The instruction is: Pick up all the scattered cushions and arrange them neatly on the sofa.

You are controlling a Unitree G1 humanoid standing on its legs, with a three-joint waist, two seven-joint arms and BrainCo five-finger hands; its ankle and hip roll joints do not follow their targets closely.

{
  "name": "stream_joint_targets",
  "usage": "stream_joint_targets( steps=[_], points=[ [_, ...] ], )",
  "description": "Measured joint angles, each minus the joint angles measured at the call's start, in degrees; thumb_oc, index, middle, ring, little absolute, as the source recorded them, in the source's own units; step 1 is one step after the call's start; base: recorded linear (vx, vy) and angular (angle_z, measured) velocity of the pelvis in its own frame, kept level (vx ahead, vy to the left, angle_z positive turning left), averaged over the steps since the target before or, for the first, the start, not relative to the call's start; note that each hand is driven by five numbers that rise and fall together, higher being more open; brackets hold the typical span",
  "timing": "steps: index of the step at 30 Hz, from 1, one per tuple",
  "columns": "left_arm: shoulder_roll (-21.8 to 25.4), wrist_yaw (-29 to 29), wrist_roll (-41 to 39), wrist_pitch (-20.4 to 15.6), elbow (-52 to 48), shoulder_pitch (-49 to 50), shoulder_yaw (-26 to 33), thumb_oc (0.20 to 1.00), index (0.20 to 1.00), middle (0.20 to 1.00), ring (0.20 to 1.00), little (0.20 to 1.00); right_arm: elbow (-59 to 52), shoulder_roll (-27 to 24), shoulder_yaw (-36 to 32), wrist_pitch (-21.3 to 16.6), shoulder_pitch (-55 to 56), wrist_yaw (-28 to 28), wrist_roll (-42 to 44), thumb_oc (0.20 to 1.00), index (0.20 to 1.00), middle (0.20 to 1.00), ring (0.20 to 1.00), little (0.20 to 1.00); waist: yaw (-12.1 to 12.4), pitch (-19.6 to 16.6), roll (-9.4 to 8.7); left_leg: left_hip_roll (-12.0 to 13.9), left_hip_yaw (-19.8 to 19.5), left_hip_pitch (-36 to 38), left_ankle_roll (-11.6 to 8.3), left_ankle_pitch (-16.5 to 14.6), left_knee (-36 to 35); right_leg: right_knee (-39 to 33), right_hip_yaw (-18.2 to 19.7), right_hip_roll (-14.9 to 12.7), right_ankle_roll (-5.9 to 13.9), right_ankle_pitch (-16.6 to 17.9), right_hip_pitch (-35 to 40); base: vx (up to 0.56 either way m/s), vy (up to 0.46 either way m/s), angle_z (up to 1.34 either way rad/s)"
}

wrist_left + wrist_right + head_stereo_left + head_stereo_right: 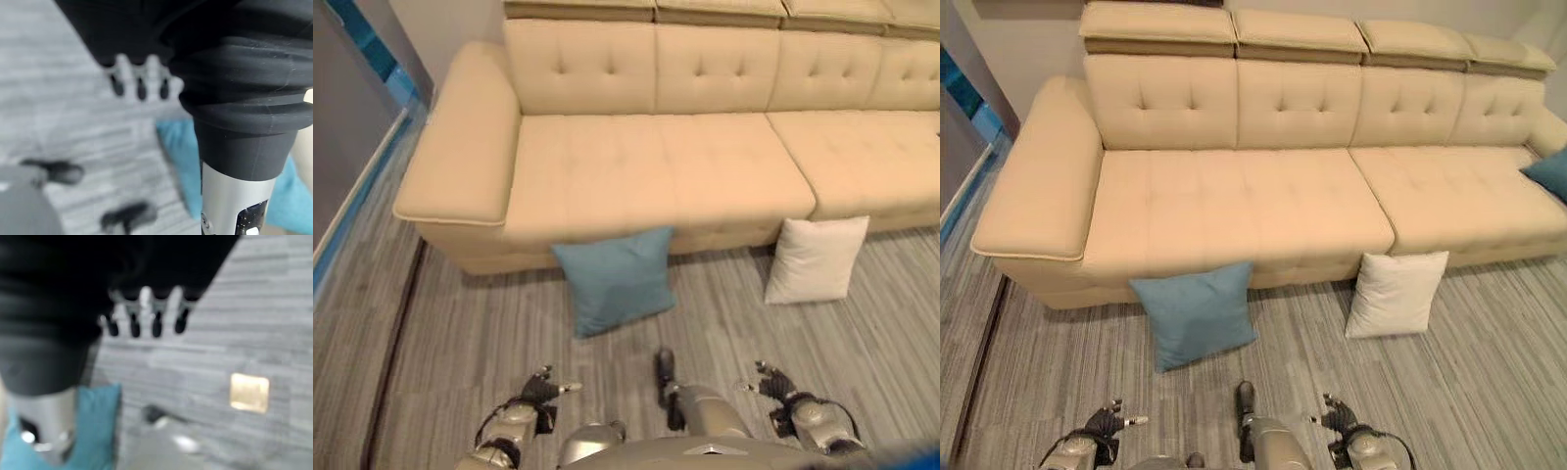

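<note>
- Your left hand (540,390) hangs low over the floor (460,333), fingers (141,83) relaxed and apart, holding nothing.
- Your right hand (781,385) sits at the same height on the other side, fingers (156,313) also loose and spread, empty.
- The blue cushion (615,279) stands on the floor, leaning against the front of the sofa (656,176). It is ahead of you, nearer your left hand, and well clear of both sets of fingers.
- The white cushion (816,258) leans on the sofa front further right, ahead of your right hand and apart from it.
- A second blue cushion (1552,172) already rests on the seat at the sofa's far right end.
</note>
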Motion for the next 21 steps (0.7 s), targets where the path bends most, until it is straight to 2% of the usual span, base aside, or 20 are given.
stream_joint_targets(
  steps=[1,2,3,4,5,6,7,8,9,12,13,14,15,17,18,19,20,21],
  points=[
    [-0.9,-0.5,0.1,-0.2,-0.2,1.3,-0.5,1.000,1.000,1.000,1.000,1.000,1.9,-0.1,-0.1,0.1,-0.2,0.2,0.0,1.000,1.000,1.000,1.000,1.000,1.5,-0.2,0.65,0.2,-0.2,0.8,-3.37,0.3,4.9,-0.2,0.2,1.2,-4.13,-1.6,3.5,0.30,0.026,0.60],
    [-1.3,-0.6,0.1,-0.1,0.0,2.8,-0.4,1.000,1.000,1.000,1.000,1.000,2.1,-0.5,-0.2,0.1,-0.8,0.2,0.0,1.000,1.000,1.000,1.000,1.000,2.2,-0.8,1.56,0.2,-0.5,1.1,-4.43,0.0,7.6,-0.7,0.4,1.7,-5.81,-2.1,5.5,0.26,0.017,0.18],
    [-1.6,-0.8,0.3,-0.1,0.0,3.6,-0.5,1.000,1.000,1.000,1.000,1.000,1.7,-1.1,-0.3,-0.4,-0.9,0.1,0.0,1.000,1.000,1.000,1.000,1.000,2.0,-1.7,2.59,0.4,-0.5,0.1,-5.93,-0.2,10.6,-1.8,0.0,2.0,-6.50,-2.5,7.1,0.21,0.002,0.54],
    [-1.4,-0.9,1.3,0.0,-0.4,2.7,-0.8,1.000,1.000,1.000,1.000,1.000,-0.2,-1.7,-0.7,-0.5,-0.9,0.0,0.3,1.000,1.000,1.000,1.000,1.000,0.3,-2.2,2.74,0.7,3.2,-6.8,-12.34,-0.2,21.8,-4.6,-2.6,0.6,-9.25,-3.0,8.8,0.16,-0.029,1.24],
    [-1.2,-0.8,1.5,-0.1,-0.6,1.0,-1.1,1.000,1.000,1.000,1.000,1.000,-0.5,-1.9,-1.1,-0.5,-0.7,0.0,0.7,1.000,1.000,1.000,1.000,1.000,-0.6,-1.8,2.17,0.8,8.1,-12.3,-13.17,0.5,30.0,-5.7,-3.8,-0.4,-11.39,-1.6,9.3,0.10,-0.018,1.23],
    [-1.3,-0.7,1.5,-0.3,-1.1,0.6,-1.4,1.000,1.000,1.000,1.000,1.000,0.2,-2.0,-1.1,-0.4,-0.9,0.0,1.0,1.000,1.000,1.000,1.000,1.000,0.2,-1.3,1.45,0.5,9.6,-14.2,-12.70,0.7,30.7,-5.7,-3.7,-0.5,-11.55,-1.4,9.2,0.14,0.016,0.53],
    [-1.0,-0.8,1.4,-0.5,-2.7,-0.2,-1.5,1.000,1.000,1.000,1.000,1.000,0.7,-1.6,-0.8,-0.6,-2.2,-0.3,1.2,1.000,1.000,1.000,1.000,1.000,1.5,-1.2,1.25,2.7,12.0,-17.7,-11.47,0.6,27.4,-7.9,-4.3,-0.5,-11.36,-0.9,10.2,0.10,0.026,0.14],
    [-0.9,-0.8,1.4,-0.3,-2.7,-0.9,-1.7,1.000,1.000,1.000,1.000,1.000,0.4,-1.1,-0.8,-0.6,-2.5,-0.4,1.5,1.000,1.000,1.000,1.000,1.000,1.2,-0.7,0.59,4.9,14.4,-18.4,-11.35,1.0,21.3,-9.3,-5.3,-0.6,-11.07,-1.0,11.1,0.13,0.054,0.31],
    [-0.8,-0.8,1.3,-0.3,-2.7,-1.5,-1.7,1.000,1.000,1.000,1.000,1.000,0.2,-0.9,-0.7,-0.6,-2.6,-0.4,1.8,1.000,1.000,1.000,1.000,1.000,0.8,-0.1,0.18,6.0,14.9,-18.6,-10.93,1.8,15.6,-10.5,-6.2,-0.7,-10.93,-0.9,12.1,0.12,0.059,0.43],
    [0.0,-0.8,1.0,-0.3,-4.0,-1.6,-1.6,1.000,1.000,1.000,1.000,1.000,-0.3,-0.9,-0.8,-0.6,-4.1,-0.5,2.2,1.000,1.000,1.000,1.000,1.000,1.4,2.1,-0.74,6.8,11.6,-18.3,-11.40,7.1,1.6,-12.0,-6.1,-0.4,-10.33,-1.2,13.8,0.17,0.162,0.05],
    [0.0,-0.8,1.0,-0.3,-3.9,-1.5,-1.6,1.000,1.000,1.000,1.000,1.000,-0.3,-1.0,-0.8,-0.6,-4.1,-0.5,2.2,1.000,1.000,1.000,1.000,1.000,1.4,2.2,-0.71,6.8,11.4,-18.4,-11.35,7.6,0.4,-12.2,-6.1,-0.4,-10.26,-1.2,13.8,0.08,0.138,0.00],
    [-0.1,-0.8,1.0,-0.3,-4.0,-2.1,-1.5,1.000,1.000,1.000,1.000,1.000,0.0,-1.3,-1.1,-0.6,-4.0,-0.5,2.2,1.000,1.000,1.000,1.000,1.000,1.5,2.6,-0.46,6.8,12.2,-18.6,-11.27,10.3,-3.0,-12.7,-6.2,-0.3,-9.99,-1.4,14.0,0.09,0.238,-0.01],
    [-0.3,-0.8,1.0,-0.3,-4.0,-2.1,-1.6,1.000,1.000,1.000,1.000,1.000,-0.1,-1.5,-1.2,-0.6,-4.1,-0.5,2.2,1.000,1.000,1.000,1.000,1.000,1.3,3.4,0.55,7.0,13.5,-18.5,-10.89,12.5,-3.4,-12.8,-6.3,0.0,-10.15,-1.2,14.9,0.09,0.238,0.01],
    [-0.8,-0.8,1.1,-0.4,-3.0,-1.9,-1.2,1.000,1.000,1.000,1.000,1.000,0.0,-1.6,-1.4,-0.5,-4.0,-0.5,2.2,1.000,1.000,1.000,1.000,1.000,0.8,3.3,1.81,6.7,15.8,-18.3,-9.83,13.2,-2.3,-12.7,-6.0,0.2,-8.64,-2.2,15.4,0.09,0.248,-0.03],
    [-1.1,-0.8,1.1,-0.3,-2.4,-1.4,-0.8,1.000,1.000,1.000,1.000,1.000,0.0,-1.5,-1.7,-0.5,-3.5,-0.4,2.2,1.000,1.000,1.000,1.000,1.000,0.7,2.9,2.57,6.8,15.6,-17.6,-9.22,13.7,-2.6,-12.4,-5.9,0.4,-8.47,-2.3,15.2,0.08,0.258,-0.21],
    [-1.1,-0.8,1.1,-0.2,-2.2,-1.1,-0.7,1.000,1.000,1.000,1.000,1.000,-0.1,-1.4,-1.6,-0.5,-4.1,-0.4,2.2,1.000,1.000,1.000,1.000,1.000,0.7,3.3,3.06,6.5,15.2,-16.5,-7.75,14.9,-3.6,-11.8,-4.9,0.3,-8.09,-2.6,15.3,0.05,0.178,-0.32],
    [-1.0,-0.8,1.1,-0.2,-2.1,-0.8,-0.6,1.000,1.000,1.000,1.000,1.000,-0.2,-1.2,-1.5,-0.5,-4.4,-0.4,2.1,1.000,1.000,1.000,1.000,1.000,0.9,3.5,2.97,6.0,15.6,-15.8,-7.14,15.4,-4.4,-11.2,-4.1,-0.2,-7.67,-2.9,15.0,0.05,0.327,-0.43],
    [-1.2,-0.9,1.1,-0.1,-2.2,-0.2,-0.7,1.000,1.000,1.000,1.000,1.000,-0.5,-1.2,-1.8,-0.5,-4.5,-0.4,2.1,1.000,1.000,1.000,1.000,1.000,0.9,3.7,3.50,5.5,17.2,-14.4,-6.11,15.9,-5.5,-8.1,-3.5,-1.1,-4.94,-4.9,14.2,0.04,0.246,-0.32]
  ],
)
